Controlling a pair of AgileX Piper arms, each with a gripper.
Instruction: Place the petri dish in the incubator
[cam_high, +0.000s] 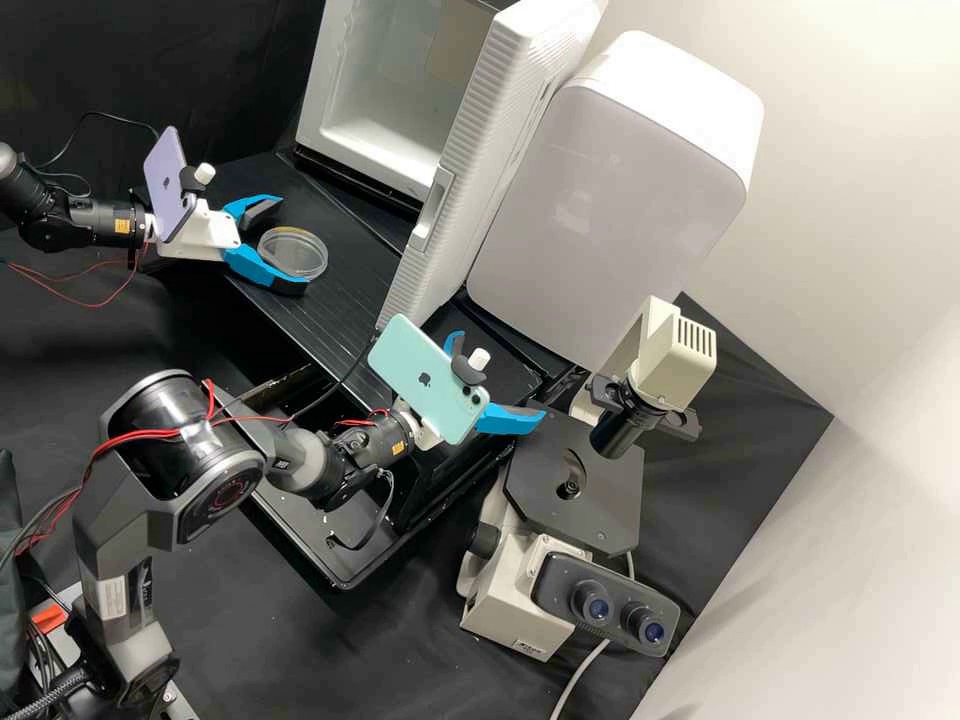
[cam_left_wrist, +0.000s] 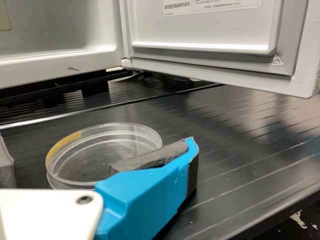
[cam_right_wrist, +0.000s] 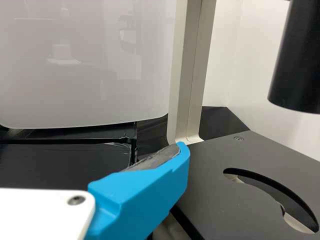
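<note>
High view, ten o'clock: dish (cam_high: 300, 255) flat on the black ribbed tray (cam_high: 345, 320). It is outside the incubator (cam_high: 375, 90), whose open mouth lies at about one o'clock from it.

Left hand (cam_high: 286, 244) released. Blue fingers (cam_high: 262, 272) spread either side of the dish's near edge, not clamped on it.

Right hand (cam_high: 512, 416) beside the microscope (cam_high: 575, 480) stage, four o'clock. Released. Nothing seen in it.

Risks, my guess:
- Thin, slick wall: an off-centre close may skate the dish along the ribs or tip it.
- A hard squeeze may pop a lid, if it has one.
- A low carry could clip the incubator sill, or the door (cam_high: 480, 150) at three o'clock.

Dish: clear, shallow, round, looks empty. Yellow strip on part of the rim.
</note>
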